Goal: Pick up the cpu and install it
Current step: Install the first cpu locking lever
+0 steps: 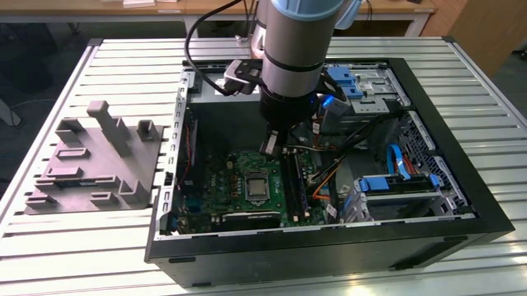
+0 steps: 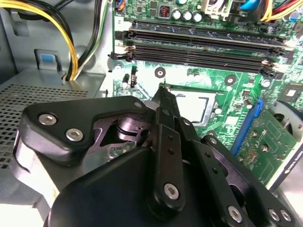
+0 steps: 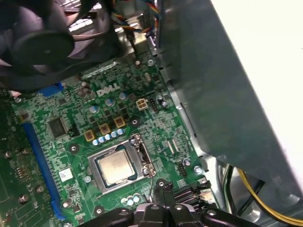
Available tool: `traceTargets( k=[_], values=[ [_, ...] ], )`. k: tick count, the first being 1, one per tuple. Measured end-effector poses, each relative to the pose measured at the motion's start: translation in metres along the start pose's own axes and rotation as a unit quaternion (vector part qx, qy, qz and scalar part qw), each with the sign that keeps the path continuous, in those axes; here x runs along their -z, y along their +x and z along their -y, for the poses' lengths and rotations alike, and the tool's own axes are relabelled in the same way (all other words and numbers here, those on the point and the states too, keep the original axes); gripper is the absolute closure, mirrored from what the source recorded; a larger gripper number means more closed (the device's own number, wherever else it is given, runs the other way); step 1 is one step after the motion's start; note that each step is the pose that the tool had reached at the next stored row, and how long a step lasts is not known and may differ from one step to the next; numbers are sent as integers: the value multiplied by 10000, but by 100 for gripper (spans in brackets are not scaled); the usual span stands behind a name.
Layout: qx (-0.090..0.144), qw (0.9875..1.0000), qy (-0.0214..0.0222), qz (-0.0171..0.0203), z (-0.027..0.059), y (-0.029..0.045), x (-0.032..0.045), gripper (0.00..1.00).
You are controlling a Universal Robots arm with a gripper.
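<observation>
The cpu, a small silvery square chip, lies flat inside the metal-framed socket on the green motherboard. In the second wrist view a corner of the cpu shows just past my fingertips. In the exterior view the socket sits mid-board inside the open computer case. My gripper hangs above the board, slightly behind the socket. Its two thin black fingers are pressed together with nothing between them. In the first wrist view the gripper is close beside the socket's edge.
Memory sticks run alongside the socket. Yellow cables and a perforated metal panel lie near the gripper. A black fan and a grey case wall flank the board. Blue-tabbed drive cages fill the case's exterior-view right. A grey fixture stands outside.
</observation>
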State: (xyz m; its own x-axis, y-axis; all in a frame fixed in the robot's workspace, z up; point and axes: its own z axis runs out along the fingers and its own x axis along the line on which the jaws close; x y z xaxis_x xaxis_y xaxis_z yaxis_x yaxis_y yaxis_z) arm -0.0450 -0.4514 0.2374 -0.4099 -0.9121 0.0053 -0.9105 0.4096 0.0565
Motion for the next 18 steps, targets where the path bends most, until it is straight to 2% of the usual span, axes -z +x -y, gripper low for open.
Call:
traceTargets(
  k=[5,10,18],
  values=[
    [52,10000,4,0,28,63,-8,89],
    [213,9998,5,-9,39,84,-32,89],
    [688,9976,8,-37,42,86,-63,89]
  ],
)
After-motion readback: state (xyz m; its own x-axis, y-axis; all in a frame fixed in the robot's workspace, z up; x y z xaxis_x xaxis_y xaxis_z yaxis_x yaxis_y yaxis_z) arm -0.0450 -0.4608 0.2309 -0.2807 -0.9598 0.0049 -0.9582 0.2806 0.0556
